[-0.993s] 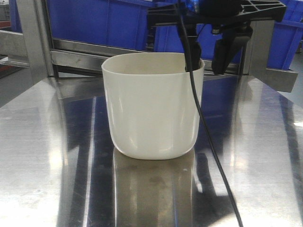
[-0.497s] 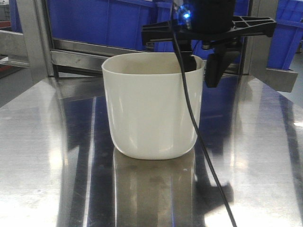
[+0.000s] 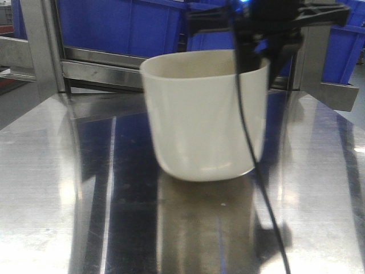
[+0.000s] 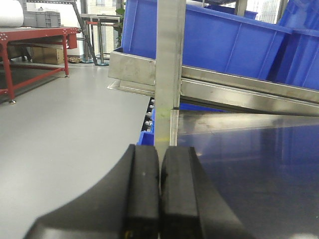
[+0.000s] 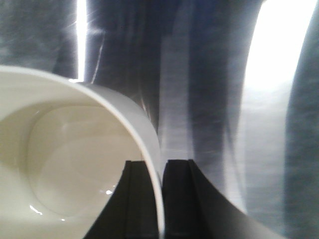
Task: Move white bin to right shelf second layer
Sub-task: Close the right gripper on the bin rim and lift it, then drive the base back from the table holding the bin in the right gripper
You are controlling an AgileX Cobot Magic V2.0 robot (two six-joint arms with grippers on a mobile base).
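Your right gripper (image 3: 259,60) is clamped on the right rim of the white bin (image 3: 205,120), one finger inside and one outside. The bin is blurred and tilted over the steel tabletop (image 3: 57,188), and you cannot tell whether its base touches. Your left gripper (image 4: 159,167) is pressed together on nothing, facing a steel post (image 4: 167,74).

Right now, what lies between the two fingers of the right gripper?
The wall of the white bin: the right gripper has one finger inside it and one outside. The right wrist view shows this.
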